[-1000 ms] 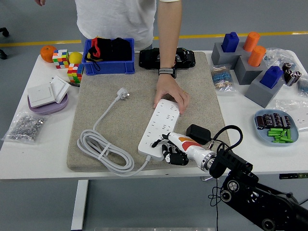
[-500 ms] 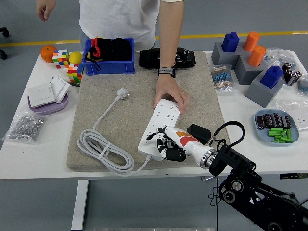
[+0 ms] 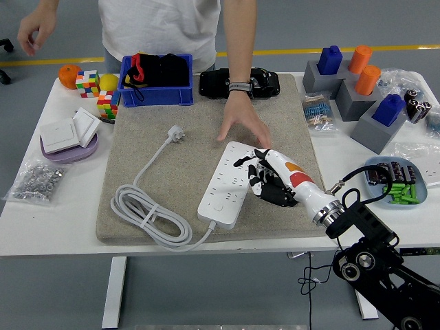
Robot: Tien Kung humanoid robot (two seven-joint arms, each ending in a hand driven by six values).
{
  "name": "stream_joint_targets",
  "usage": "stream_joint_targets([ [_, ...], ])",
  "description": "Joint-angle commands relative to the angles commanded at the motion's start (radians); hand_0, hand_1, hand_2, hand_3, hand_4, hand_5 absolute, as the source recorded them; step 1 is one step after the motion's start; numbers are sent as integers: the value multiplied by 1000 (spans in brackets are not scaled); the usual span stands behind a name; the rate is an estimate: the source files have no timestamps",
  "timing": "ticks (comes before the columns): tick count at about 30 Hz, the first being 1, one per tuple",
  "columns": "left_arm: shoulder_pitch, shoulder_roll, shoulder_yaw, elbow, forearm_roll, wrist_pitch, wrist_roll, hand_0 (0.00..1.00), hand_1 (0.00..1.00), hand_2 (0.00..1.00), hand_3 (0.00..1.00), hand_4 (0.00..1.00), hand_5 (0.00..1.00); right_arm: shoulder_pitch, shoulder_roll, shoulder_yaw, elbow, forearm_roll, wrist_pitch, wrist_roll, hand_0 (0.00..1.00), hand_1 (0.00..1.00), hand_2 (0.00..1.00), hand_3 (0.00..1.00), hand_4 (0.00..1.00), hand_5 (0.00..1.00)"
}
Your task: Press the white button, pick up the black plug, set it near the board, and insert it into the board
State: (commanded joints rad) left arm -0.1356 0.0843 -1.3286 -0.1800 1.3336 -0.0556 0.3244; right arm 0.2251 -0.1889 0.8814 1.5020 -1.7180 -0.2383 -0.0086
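Observation:
A white power strip [image 3: 225, 183] lies at an angle on the beige mat [image 3: 172, 172], with a round white button [image 3: 218, 204] near its near end. My right hand [image 3: 269, 180] hovers over the strip's right edge, its arm coming in from the lower right. The black plug is hidden under that hand and wrist, so I cannot tell whether it is held. A person's hand [image 3: 242, 126] hangs just beyond the strip's far end, lifted clear of it. My left arm is out of view.
The strip's white cable [image 3: 141, 210] coils on the mat's left, ending in a white plug [image 3: 177, 133]. A blue bin [image 3: 156, 80] and black case [image 3: 258, 82] stand at the back. Grey blocks [image 3: 357, 96] and a battery dish [image 3: 402, 185] are on the right.
My right hand rose from the strip's near end and moved up and right, now covering the spot where the black plug lay. The person's hand lifted off the strip's far end.

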Motion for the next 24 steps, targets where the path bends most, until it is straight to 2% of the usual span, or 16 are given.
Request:
stream_joint_targets([
  [5, 6, -4, -9, 0, 10, -1, 0, 708, 663, 586, 679, 660, 275, -54, -11, 54, -35, 15, -46, 46, 700, 696, 680, 711, 980, 174],
  [6, 8, -5, -9, 0, 9, -1, -1, 707, 664, 584, 679, 661, 274, -66, -13, 66, -50, 24, -52, 52, 781, 778, 751, 750, 998, 243],
  [11, 19, -12, -20, 0, 12, -2, -2, 707, 664, 584, 679, 661, 274, -102, -10, 101, -104, 42, -53, 62, 781, 778, 751, 750, 998, 243],
  [13, 22, -16, -20, 0, 8, -1, -4, 707, 663, 584, 679, 661, 275, -113, -7, 110, -124, 44, -52, 62, 818, 802, 758, 763, 998, 246],
  [20, 22, -21, 7, 0, -15, -4, -1, 708, 663, 584, 680, 661, 275, -103, -14, 92, -182, 72, -69, 104, 809, 794, 745, 761, 998, 238],
  [24, 25, -13, -21, 0, 7, 0, 3, 708, 663, 584, 680, 660, 275, -102, -16, 82, -207, 94, -86, 130, 807, 787, 731, 752, 998, 249],
])
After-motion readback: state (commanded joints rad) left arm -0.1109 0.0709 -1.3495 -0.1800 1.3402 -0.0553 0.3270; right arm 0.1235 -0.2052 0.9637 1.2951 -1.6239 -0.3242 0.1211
